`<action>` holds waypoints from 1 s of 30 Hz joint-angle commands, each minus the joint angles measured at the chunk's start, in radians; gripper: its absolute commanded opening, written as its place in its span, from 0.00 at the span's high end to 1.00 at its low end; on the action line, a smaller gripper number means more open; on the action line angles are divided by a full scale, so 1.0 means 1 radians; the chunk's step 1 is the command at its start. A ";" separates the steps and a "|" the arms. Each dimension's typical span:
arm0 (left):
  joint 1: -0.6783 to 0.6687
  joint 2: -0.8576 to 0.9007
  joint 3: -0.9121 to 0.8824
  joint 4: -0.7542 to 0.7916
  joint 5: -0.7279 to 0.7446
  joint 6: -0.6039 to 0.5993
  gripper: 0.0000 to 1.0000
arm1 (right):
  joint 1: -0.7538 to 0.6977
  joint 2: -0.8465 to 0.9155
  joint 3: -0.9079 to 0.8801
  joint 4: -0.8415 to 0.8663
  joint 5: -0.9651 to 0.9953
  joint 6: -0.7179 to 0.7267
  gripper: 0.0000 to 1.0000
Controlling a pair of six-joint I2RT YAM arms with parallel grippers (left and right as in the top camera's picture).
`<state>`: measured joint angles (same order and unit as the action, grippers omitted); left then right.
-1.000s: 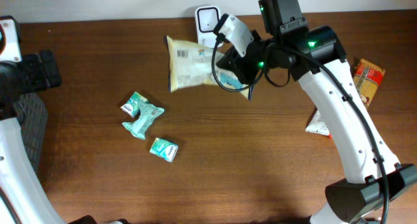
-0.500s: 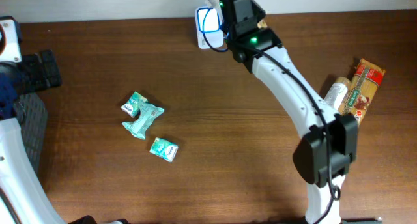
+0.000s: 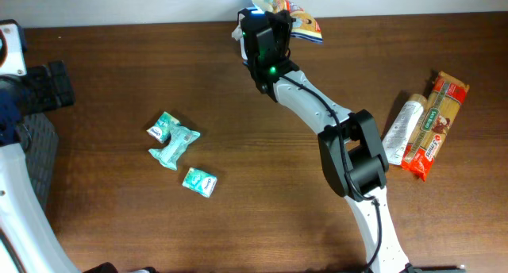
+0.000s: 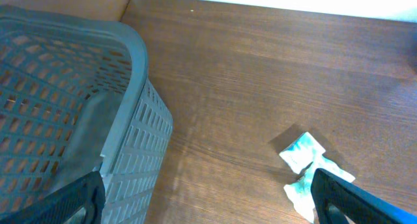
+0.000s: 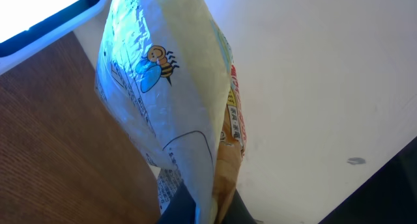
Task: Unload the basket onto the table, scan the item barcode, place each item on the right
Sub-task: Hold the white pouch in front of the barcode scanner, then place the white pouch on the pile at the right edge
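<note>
Grasping: right hand clenched on snack bag | bag extends out from between its fingers | left hand released

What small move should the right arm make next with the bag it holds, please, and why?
Probably carry the bag away from the scanner, to the items on the right: the right gripper pinches it by one edge beside the lit window, and the bag has already been held up to it.
</note>
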<state>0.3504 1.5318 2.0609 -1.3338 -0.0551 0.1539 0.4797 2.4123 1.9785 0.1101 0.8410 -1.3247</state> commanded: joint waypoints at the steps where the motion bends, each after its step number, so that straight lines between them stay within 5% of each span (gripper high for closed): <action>1: 0.006 0.002 0.002 0.003 0.010 0.013 0.01 | 0.004 -0.014 0.019 0.010 0.027 -0.006 0.96; 8: 0.006 0.002 0.002 0.001 0.010 0.013 0.01 | 0.005 -0.043 0.019 -0.019 0.028 0.016 0.96; 13: 0.006 0.002 0.002 0.001 0.010 0.013 0.01 | -0.026 -0.292 0.019 -0.384 -0.099 0.365 0.96; 17: 0.006 0.002 0.002 0.001 0.011 0.013 0.01 | -0.093 -0.540 0.019 -0.827 -0.464 0.810 0.96; 20: 0.006 0.002 0.002 0.001 0.011 0.013 0.01 | -0.244 -0.655 0.019 -1.085 -0.804 1.073 0.96; 22: 0.006 0.002 0.002 0.001 0.010 0.013 0.01 | -0.386 -0.673 0.019 -1.223 -0.962 1.124 0.96; 30: 0.006 0.002 0.002 0.000 0.010 0.013 0.01 | -0.910 -0.503 0.017 -1.455 -1.022 1.173 0.96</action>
<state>0.3504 1.5318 2.0609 -1.3350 -0.0551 0.1539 -0.3397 1.8511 1.9930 -1.3388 -0.1383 -0.2157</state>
